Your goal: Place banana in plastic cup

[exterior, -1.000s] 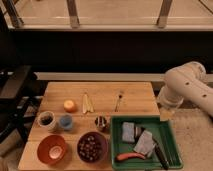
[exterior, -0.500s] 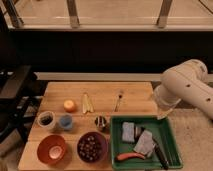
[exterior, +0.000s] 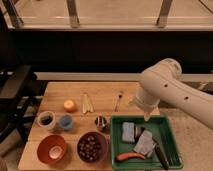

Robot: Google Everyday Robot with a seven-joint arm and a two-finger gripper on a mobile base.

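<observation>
Over the far rim of the green tray (exterior: 170,118), at three o'clock from the banana (exterior: 87,102), the gripper (exterior: 147,118) was held low, its jaws part open and empty, while the banana was laid flat on the wooden table (exterior: 102,92), at one o'clock from the plastic cup (exterior: 66,121) and apart from it.

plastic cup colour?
Plastic cup: light blue, clearest in camera view. Hand hangs by the green tray's back rim.

Behind plastic cup (exterior: 66,121) lies banana (exterior: 86,102); gripper (exterior: 146,117) over tray (exterior: 169,131).
</observation>
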